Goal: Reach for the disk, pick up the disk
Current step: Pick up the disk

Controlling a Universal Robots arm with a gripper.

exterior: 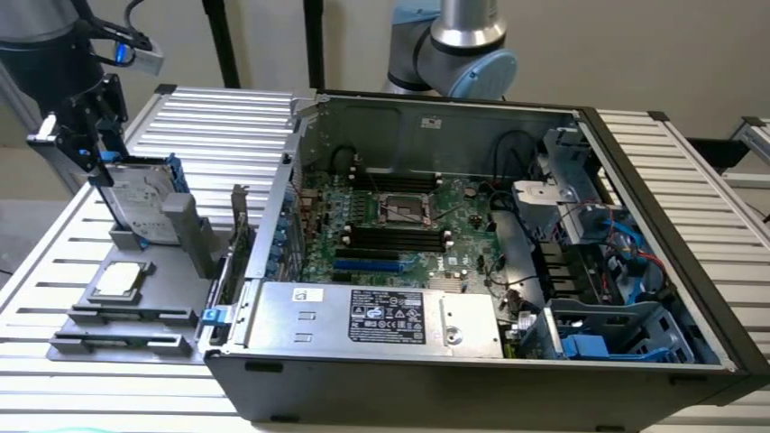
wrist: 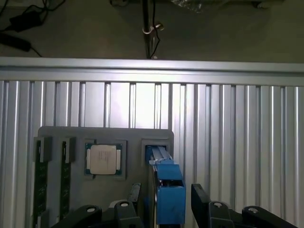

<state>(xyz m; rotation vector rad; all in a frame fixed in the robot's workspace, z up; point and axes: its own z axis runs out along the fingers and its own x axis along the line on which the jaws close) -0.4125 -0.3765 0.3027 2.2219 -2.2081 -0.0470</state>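
The disk [exterior: 141, 206] stands on edge in a slot of the grey fixture [exterior: 180, 298] at the exterior view's left: silver-grey metal with a white label, in a blue caddy. My gripper [exterior: 104, 161] hangs just above its upper end, black and open. In the wrist view the disk's blue caddy edge [wrist: 170, 202] runs between my two black fingers [wrist: 200, 195], which stand apart on either side of it without touching it. The gripper [wrist: 166, 191] holds nothing.
On the same fixture lie a small square silver chip [exterior: 119, 280] [wrist: 103, 159] and memory sticks [wrist: 40, 183] in slots. An open computer case [exterior: 481, 234] with a silver power supply [exterior: 385, 316] stands right of the fixture on the slatted metal table [wrist: 237, 133]. Another arm's base [exterior: 463, 45] stands behind it.
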